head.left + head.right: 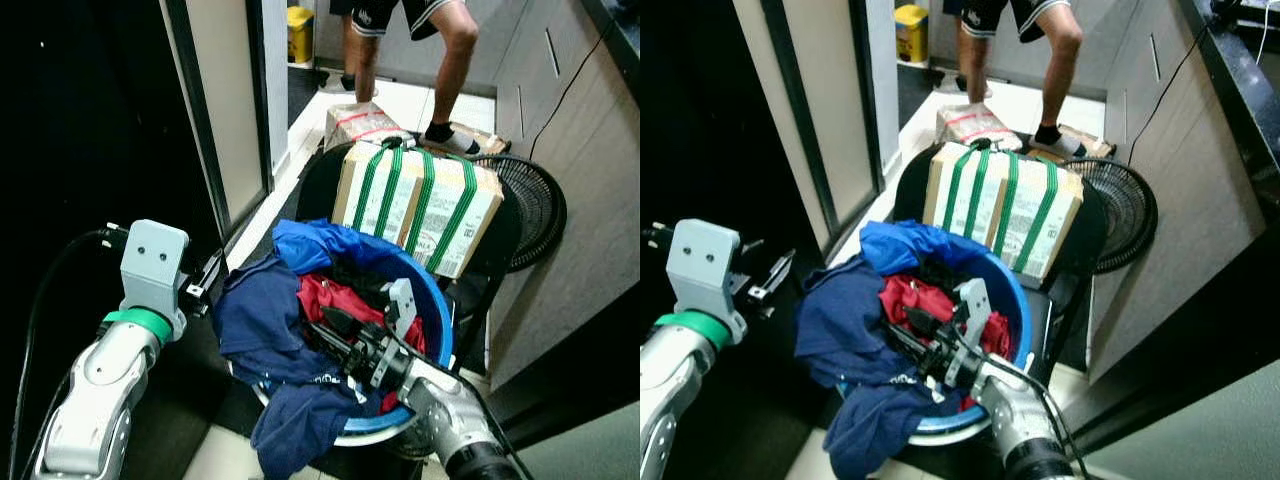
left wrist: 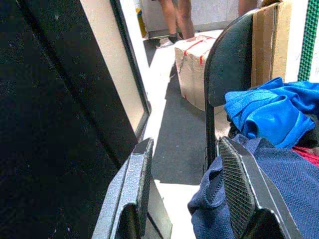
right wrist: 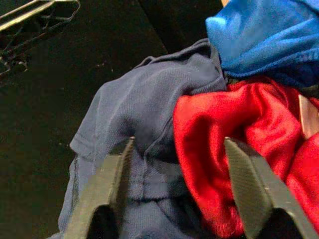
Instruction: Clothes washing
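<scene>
The blue basin [image 1: 440,320] is sitting low in the middle of the head picture, and it is full of clothes. A dark blue shirt [image 1: 265,325] is hanging over its near left rim. A red cloth [image 1: 335,298] is lying in the middle, and a bright blue cloth [image 1: 320,245] is piled at the far side.

The right gripper [image 1: 335,335] is reaching in from the lower right of the picture, right over the pile. Its two black fingers are spread wide and gripping nothing. In the right wrist picture, the red cloth [image 3: 224,149] and the dark blue shirt [image 3: 144,114] are lying just past the fingertips, with the seam where they meet sitting between the two fingers. So this arm is the nearer one, and I think a short push straight ahead would put cloth between its fingers.

The left gripper [image 2: 187,189] is waiting at the left side of the basin, just beside the hanging shirt. Its fingers are spread apart too, holding nothing.

Behind the basin a cardboard box [image 1: 415,205] with green straps is sitting on a black chair [image 1: 320,180]. A person's legs [image 1: 455,70] are standing at the top.
</scene>
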Controlling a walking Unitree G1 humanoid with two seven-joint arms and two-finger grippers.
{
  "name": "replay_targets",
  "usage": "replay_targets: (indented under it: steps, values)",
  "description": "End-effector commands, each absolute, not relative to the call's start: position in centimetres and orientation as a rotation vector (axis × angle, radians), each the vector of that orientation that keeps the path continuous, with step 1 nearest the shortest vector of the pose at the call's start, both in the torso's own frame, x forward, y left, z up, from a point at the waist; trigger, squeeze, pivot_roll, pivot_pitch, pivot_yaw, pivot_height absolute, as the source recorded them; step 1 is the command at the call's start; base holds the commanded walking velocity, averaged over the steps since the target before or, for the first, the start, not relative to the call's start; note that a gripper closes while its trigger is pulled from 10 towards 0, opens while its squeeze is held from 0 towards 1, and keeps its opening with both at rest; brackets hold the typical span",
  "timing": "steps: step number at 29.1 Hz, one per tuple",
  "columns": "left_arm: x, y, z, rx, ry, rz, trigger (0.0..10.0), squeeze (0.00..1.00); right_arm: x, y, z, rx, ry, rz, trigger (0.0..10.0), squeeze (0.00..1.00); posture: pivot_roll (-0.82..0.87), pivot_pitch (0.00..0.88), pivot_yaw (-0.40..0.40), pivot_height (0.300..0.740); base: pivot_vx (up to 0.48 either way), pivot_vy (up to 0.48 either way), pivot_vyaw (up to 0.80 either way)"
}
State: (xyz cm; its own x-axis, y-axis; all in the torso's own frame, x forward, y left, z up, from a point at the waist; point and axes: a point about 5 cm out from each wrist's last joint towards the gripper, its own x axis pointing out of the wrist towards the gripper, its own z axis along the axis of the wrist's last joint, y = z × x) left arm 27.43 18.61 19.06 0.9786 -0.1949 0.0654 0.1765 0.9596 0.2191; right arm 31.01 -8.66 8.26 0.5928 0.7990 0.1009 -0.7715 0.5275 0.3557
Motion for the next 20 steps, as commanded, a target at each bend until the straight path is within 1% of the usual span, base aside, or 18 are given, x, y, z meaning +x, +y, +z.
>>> replay_targets:
  steps: [1,5,6,7,8,12,14,17,20]
  values:
    - [27.3,18.9,18.9,0.232,-0.079,-0.184,10.0,0.00,31.3,-8.2,8.5,0.367,0.072,0.941,10.0,1.00,0.18,0.072,0.065,0.740,0.000,0.000,0.00]
    - [27.3,18.9,18.9,0.232,-0.079,-0.181,10.0,0.00,31.7,-7.5,8.7,0.310,0.078,0.951,10.0,1.00,0.18,0.072,0.062,0.740,0.000,0.000,0.00]
    - [27.3,18.9,18.9,0.232,-0.079,-0.180,10.0,0.00,31.7,-7.0,8.6,0.286,0.085,0.971,10.0,0.38,0.18,0.072,0.062,0.740,0.000,0.000,0.00]
    - [27.3,18.9,18.9,0.232,-0.079,-0.179,10.0,0.00,31.7,-6.7,8.6,0.271,0.089,0.984,10.0,0.38,0.18,0.072,0.062,0.740,0.000,0.000,0.00]
    - [27.3,18.9,18.9,0.232,-0.079,-0.179,10.0,0.00,31.7,-6.4,8.6,0.256,0.088,0.996,10.0,0.00,0.18,0.072,0.062,0.740,0.000,0.000,0.00]
    - [27.4,18.8,18.8,0.231,-0.080,-0.181,10.0,0.00,31.5,-5.4,8.8,0.235,0.073,1.048,10.0,0.00,0.18,0.072,0.060,0.740,0.000,0.000,0.00]
    - [27.4,18.8,18.8,0.230,-0.080,-0.181,10.0,0.00,31.5,-5.3,8.9,0.234,0.072,1.053,10.0,0.00,0.18,0.072,0.060,0.740,0.000,0.000,0.00]
    - [27.5,18.8,18.8,0.230,-0.080,-0.184,10.0,0.00,31.0,-4.0,8.7,0.203,0.087,1.121,10.0,0.00,0.18,0.072,0.063,0.740,0.000,0.000,0.00]
    - [27.5,18.7,18.8,0.230,-0.080,-0.185,10.0,0.00,30.9,-3.7,8.6,0.194,0.091,1.136,10.0,0.00,0.18,0.072,0.063,0.740,0.000,0.000,0.00]
